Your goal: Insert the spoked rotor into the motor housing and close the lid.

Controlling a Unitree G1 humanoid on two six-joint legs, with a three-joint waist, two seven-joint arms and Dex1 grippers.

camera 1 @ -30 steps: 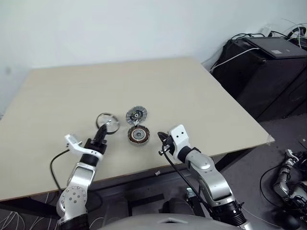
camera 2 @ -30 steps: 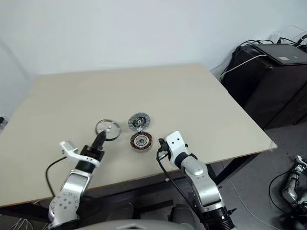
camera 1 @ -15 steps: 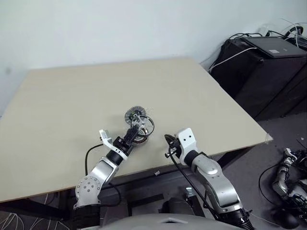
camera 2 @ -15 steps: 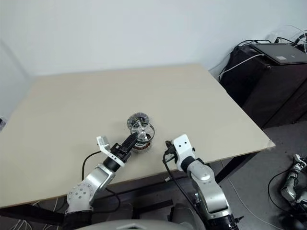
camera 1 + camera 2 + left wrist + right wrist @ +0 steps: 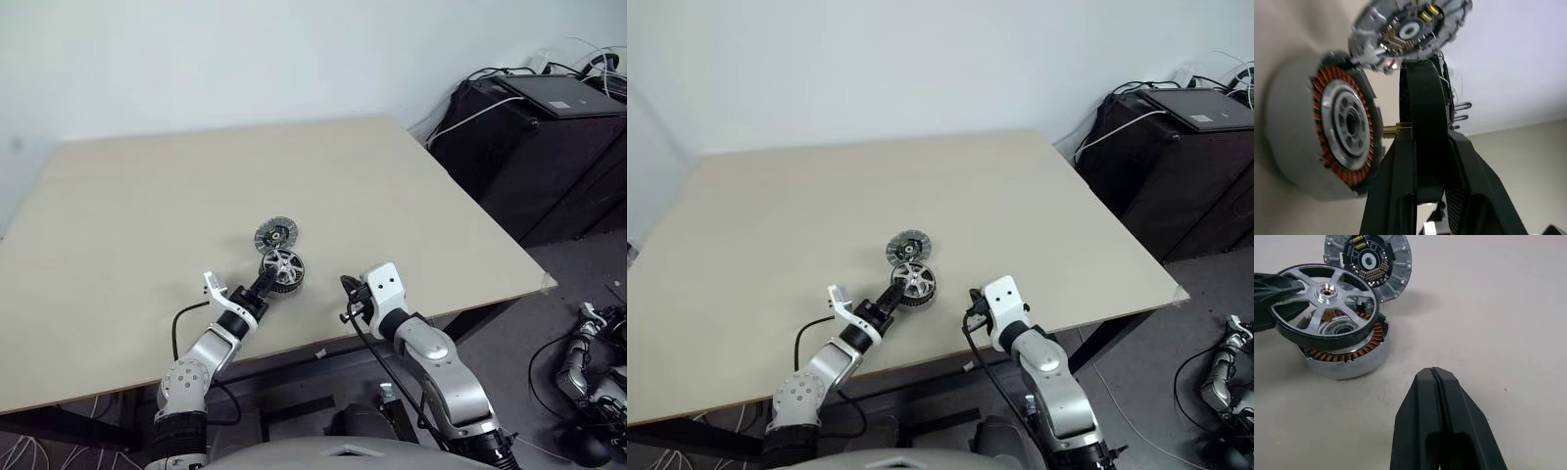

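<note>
The spoked rotor (image 5: 1327, 297), a shiny silver wheel in a dark rim, hovers slightly tilted just above the motor housing (image 5: 1352, 358). The housing's copper windings (image 5: 1327, 122) show under it. My left gripper (image 5: 266, 280) is shut on the rotor's rim from the near left side. The rotor's brass shaft (image 5: 1396, 129) points at the housing's centre. The lid (image 5: 275, 234) lies flat on the table (image 5: 411, 196) just behind the housing, its dark hub facing up. My right gripper (image 5: 1433, 375) is shut and holds nothing, a short way to the right of the housing.
A black cabinet (image 5: 549, 137) with cables stands past the table's right edge. More cables lie on the floor (image 5: 588, 362) at the lower right. The table's front edge (image 5: 323, 343) runs just below both grippers.
My left gripper has carried the rotor to the right, from beside the housing to over it, and lowered it. The right gripper stayed shut and barely shifted.
</note>
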